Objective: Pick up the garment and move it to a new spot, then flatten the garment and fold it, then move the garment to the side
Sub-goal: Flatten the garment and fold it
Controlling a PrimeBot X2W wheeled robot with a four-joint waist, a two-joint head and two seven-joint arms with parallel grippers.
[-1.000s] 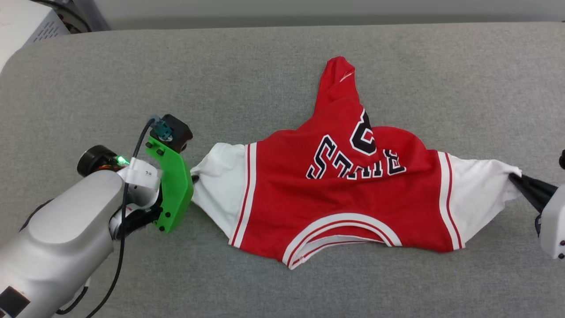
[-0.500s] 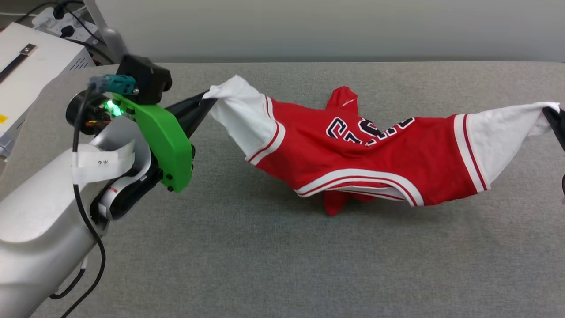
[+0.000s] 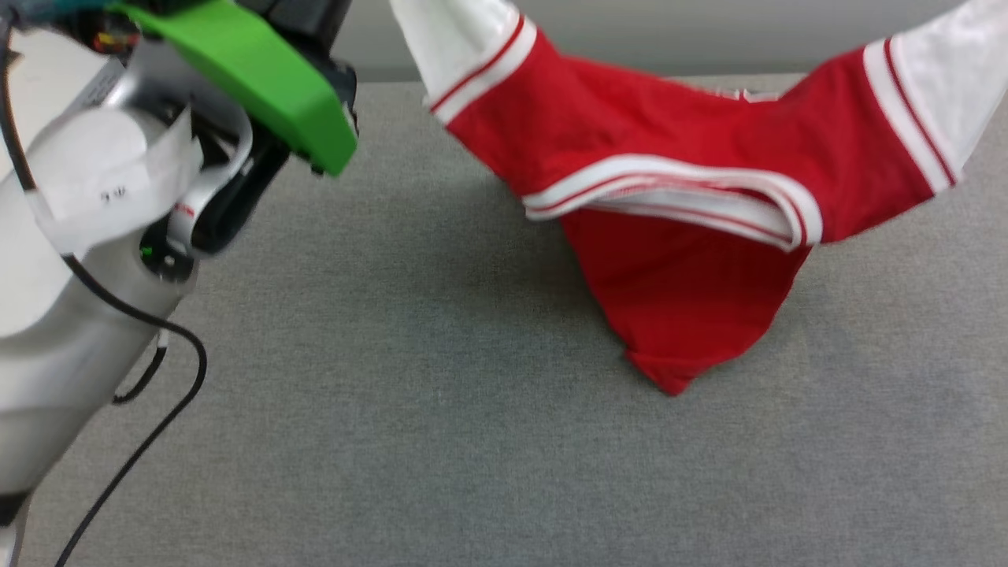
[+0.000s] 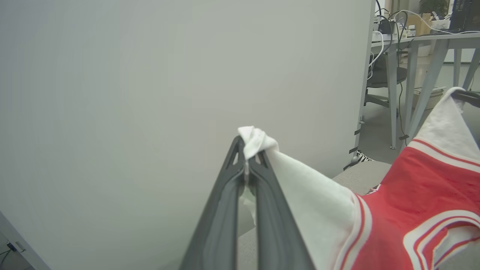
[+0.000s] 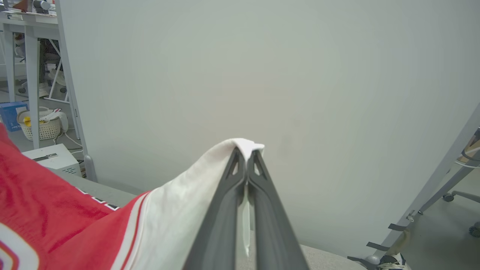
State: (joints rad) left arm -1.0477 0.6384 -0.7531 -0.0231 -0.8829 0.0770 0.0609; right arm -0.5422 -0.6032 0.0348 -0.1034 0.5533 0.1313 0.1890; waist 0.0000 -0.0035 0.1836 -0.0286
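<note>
Garment (image 3: 677, 299): red body, white sleeves, red-white striped trim at neck, armholes. Work surface (image 3: 394, 409): grey, fine weave. Left arm bracket (image 3: 260, 79): bright green. Left gripper fingers (image 4: 223, 217): dark grey. Wall (image 4: 150, 75): pale grey.

The red, white-sleeved garment (image 3: 693, 157) hangs stretched by both sleeves.

— Where's the red jersey (image 3: 693, 157)?
— Slung between the top corners, white sleeves running out of frame, one red corner drooping toward the grey fabric surface (image 3: 394, 409).
— And at the left?
— The left arm (image 3: 71, 260), with its green bracket (image 3: 252, 71) and black cable (image 3: 150, 429).
</note>
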